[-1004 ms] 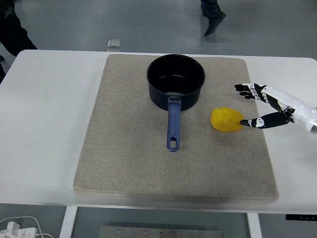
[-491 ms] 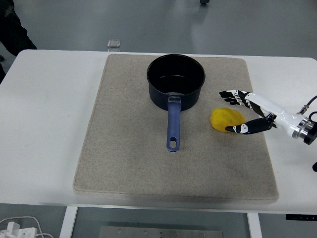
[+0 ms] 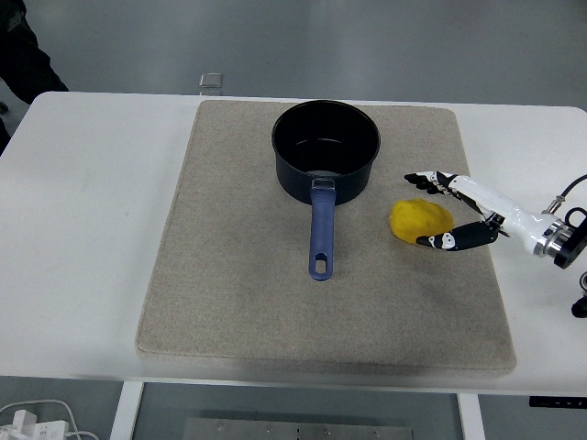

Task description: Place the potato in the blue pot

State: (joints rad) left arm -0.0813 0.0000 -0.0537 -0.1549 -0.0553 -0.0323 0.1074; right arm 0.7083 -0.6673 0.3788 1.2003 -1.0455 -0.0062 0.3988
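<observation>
The right robot hand (image 3: 463, 213) reaches in from the right edge, fingers (image 3: 424, 179) spread and thumb extended below.

The right hand (image 3: 459, 211) is white-shelled with black fingers (image 3: 440, 241) and a thin wrist cable.

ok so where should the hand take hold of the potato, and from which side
Probably across the potato's rounded middle, coming from its right. It lies on the mat clear of the blue pot, and the right hand is already open there, fingers behind it and thumb in front.
</observation>
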